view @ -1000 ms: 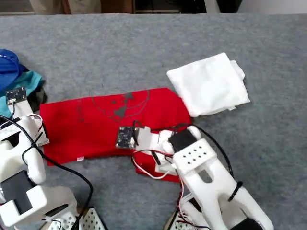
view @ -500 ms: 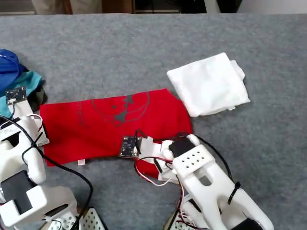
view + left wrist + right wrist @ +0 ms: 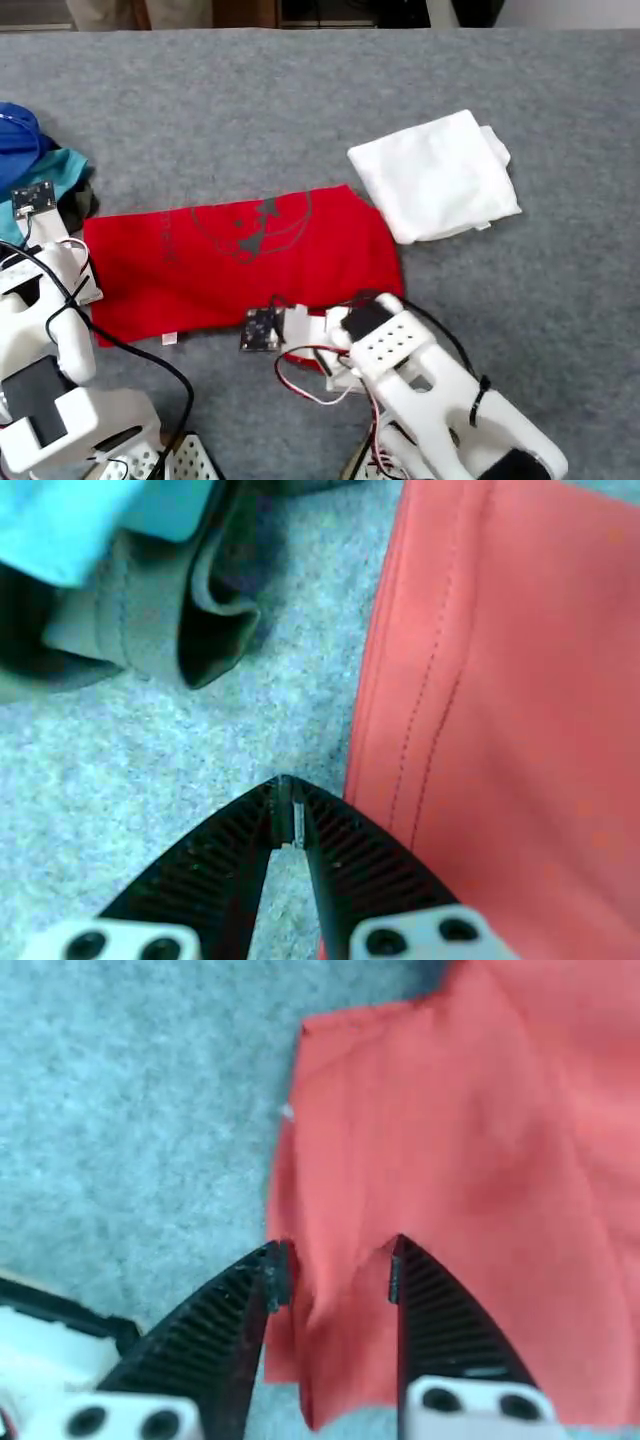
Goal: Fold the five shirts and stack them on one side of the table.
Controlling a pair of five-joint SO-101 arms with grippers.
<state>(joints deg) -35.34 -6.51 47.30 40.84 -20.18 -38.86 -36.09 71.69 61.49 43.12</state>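
Note:
A red shirt (image 3: 240, 265) lies spread flat across the middle of the grey table. My right gripper (image 3: 335, 1260) is open at the shirt's near right edge, with red cloth (image 3: 440, 1140) lying between its fingers. My left gripper (image 3: 288, 810) is shut with nothing in it, its tips on the bare table just beside the red shirt's left hem (image 3: 400, 730). A folded white shirt (image 3: 435, 175) rests at the back right. A heap of blue, teal and olive shirts (image 3: 35, 160) sits at the far left edge.
The teal and olive cloth (image 3: 130, 590) lies close beyond the left gripper's tips. Bare grey table (image 3: 560, 300) stretches to the right of the red shirt and along the back. Loose cables (image 3: 305, 365) hang around the right arm's wrist.
The right arm has drawn back toward the table's near edge, so its gripper now sits at the red shirt's near hem instead of farther in. The left arm has stayed still.

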